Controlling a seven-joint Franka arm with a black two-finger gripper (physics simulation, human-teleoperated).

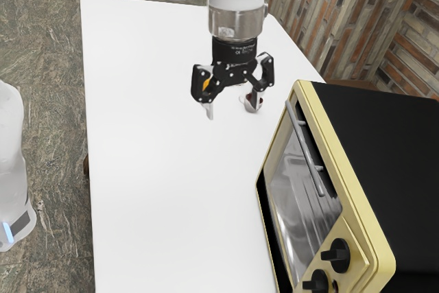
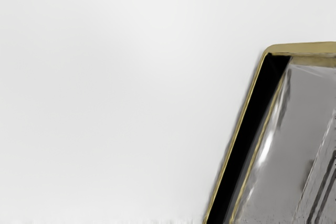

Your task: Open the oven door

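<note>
Over table (image 1: 158, 169), in from its edges, gripper (image 1: 232, 110) hung w/ jaws apart; approach step, next req'd aligning w/ handle (image 1: 305, 147).

We see a smooth white bench (image 1: 158, 169) with rounded corners. On it stands the oven (image 1: 384, 162), black-topped with a pale gold frame, toward the exterior view's right. We see the bench's white top spread out before the oven's glass front. Near the end of that front away from the knobs (image 1: 336, 256), apart from the oven, sits a small cup-like thing (image 1: 251, 108), partly hidden, with something dark red in it.
</note>
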